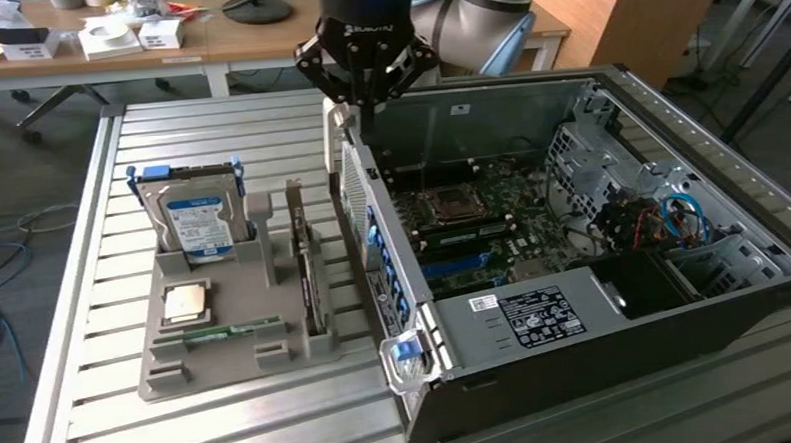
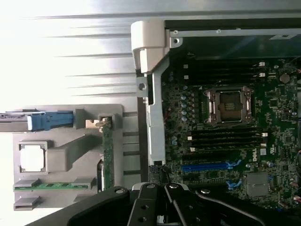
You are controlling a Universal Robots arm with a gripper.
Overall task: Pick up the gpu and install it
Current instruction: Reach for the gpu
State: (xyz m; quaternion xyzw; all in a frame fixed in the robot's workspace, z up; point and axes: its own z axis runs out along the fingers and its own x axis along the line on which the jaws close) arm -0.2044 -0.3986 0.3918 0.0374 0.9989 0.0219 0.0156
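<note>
While fingers [image 1: 367,91] hover pressed together above slatted metal table [image 1: 91,295], gpu [image 1: 306,275] in tray [image 1: 228,361], desks [image 1: 228,44] behind.

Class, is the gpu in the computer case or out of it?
Out: the gpu stands on edge in the grey holder beside the open case, apart from the gripper.

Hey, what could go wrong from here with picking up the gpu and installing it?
The gpu stands on edge in a narrow slot of the gray holder, right beside the case's rim; a slightly off descent could strike either. The gripper hangs above that rim, so a low sideways move might clip it.
</note>
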